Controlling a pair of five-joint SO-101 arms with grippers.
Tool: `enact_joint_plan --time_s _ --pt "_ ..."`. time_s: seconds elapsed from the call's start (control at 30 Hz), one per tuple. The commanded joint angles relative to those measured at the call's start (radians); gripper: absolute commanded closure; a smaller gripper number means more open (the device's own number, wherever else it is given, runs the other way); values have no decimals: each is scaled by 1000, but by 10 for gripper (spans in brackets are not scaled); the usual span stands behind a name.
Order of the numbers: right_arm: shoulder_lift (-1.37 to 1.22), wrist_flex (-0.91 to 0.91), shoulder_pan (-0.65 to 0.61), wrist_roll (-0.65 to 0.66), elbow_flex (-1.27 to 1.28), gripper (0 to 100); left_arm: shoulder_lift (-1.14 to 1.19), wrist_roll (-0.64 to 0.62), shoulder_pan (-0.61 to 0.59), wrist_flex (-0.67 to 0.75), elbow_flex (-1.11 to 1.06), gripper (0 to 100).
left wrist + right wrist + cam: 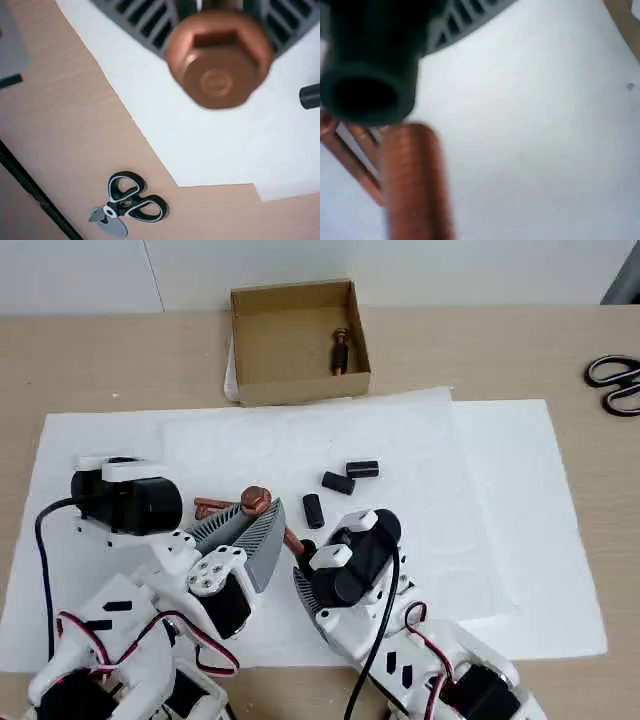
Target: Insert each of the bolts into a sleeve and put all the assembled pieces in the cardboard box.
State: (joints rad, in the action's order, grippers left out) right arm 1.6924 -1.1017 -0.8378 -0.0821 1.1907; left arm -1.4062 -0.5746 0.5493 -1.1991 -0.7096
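My left gripper [256,518] is shut on a copper bolt [255,501], whose hexagonal head [218,60] sits between the grey ribbed fingers [135,15]. The bolt's threaded shaft [415,180] points at my right gripper [308,560]. That gripper is shut on a black sleeve [368,75], whose open bore lies just beside the shaft's tip. Loose bolts [210,507] lie on the white paper behind the left gripper. Three loose sleeves [338,482] lie ahead of the right arm. The cardboard box [250,340] at the back holds one assembled piece [340,350].
White paper [480,540] covers the middle of the wooden table. Black-handled scissors [615,380] lie at the far right edge on bare wood, and the scissors [131,202] also appear past the paper's corner in the left wrist view.
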Motion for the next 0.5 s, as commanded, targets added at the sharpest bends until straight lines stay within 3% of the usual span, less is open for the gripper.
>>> enact_joint_plan --time_s 0.0,0.47 --pt "8 30 7 11 -9 994 -5 6 6 0 24 994" --pt "8 22 -38 81 -44 994 -5 8 71 -18 -35 994"
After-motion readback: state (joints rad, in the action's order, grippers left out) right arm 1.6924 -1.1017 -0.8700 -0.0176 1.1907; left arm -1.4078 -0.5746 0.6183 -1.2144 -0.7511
